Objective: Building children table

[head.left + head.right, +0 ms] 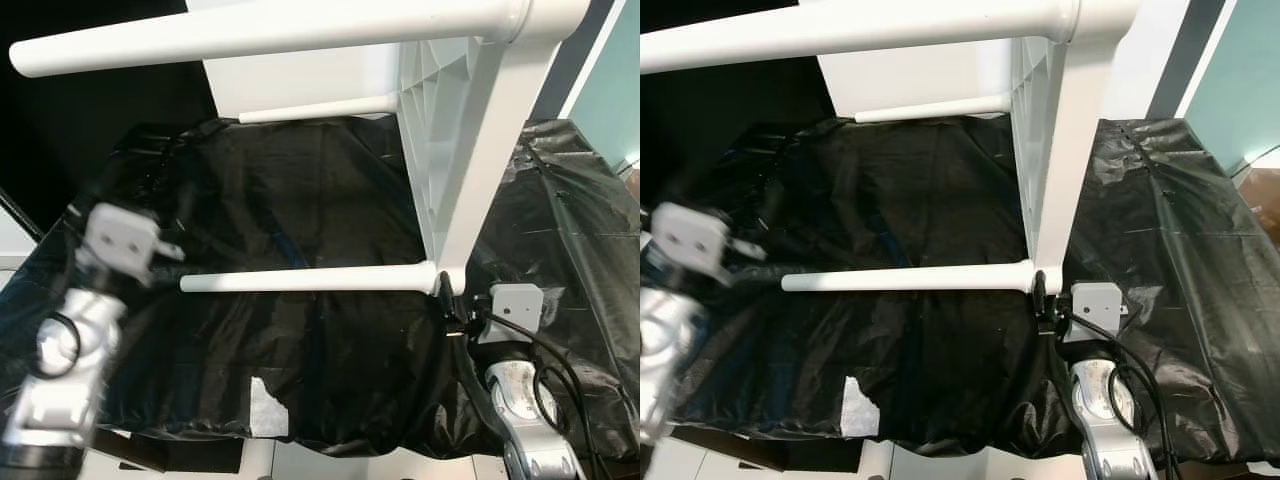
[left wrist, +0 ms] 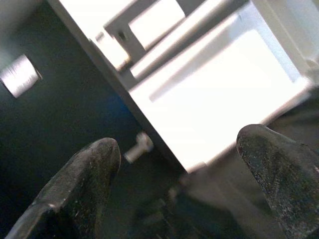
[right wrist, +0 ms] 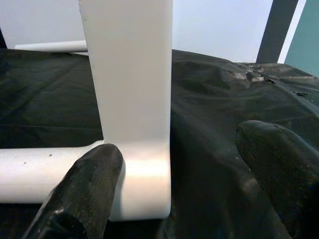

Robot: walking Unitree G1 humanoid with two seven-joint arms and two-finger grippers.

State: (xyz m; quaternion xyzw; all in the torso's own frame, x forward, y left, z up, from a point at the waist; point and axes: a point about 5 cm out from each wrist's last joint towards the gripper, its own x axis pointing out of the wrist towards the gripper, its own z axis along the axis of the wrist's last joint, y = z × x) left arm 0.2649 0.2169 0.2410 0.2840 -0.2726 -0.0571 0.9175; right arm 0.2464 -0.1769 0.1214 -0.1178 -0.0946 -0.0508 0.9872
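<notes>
A white children's table (image 1: 470, 170) lies on its side on a black plastic sheet (image 1: 330, 190), its legs pointing to my left. The lowest leg (image 1: 310, 280) rests just above the sheet, another leg (image 1: 250, 35) crosses the top of the view, and a third (image 1: 320, 108) is further back. My right gripper (image 3: 178, 142) is open at the corner where the lowest leg joins the tabletop, and one finger (image 3: 94, 179) is close against that corner. My left gripper (image 2: 182, 144) is open, raised at the left, away from the leg's free end.
A silvery tape patch (image 1: 265, 405) sits on the sheet near its front edge. Between the left fingers a small white bolt-like piece (image 2: 139, 147) shows, blurred. A teal panel (image 1: 615, 90) stands at the right. The sheet is wrinkled and drops off at the front.
</notes>
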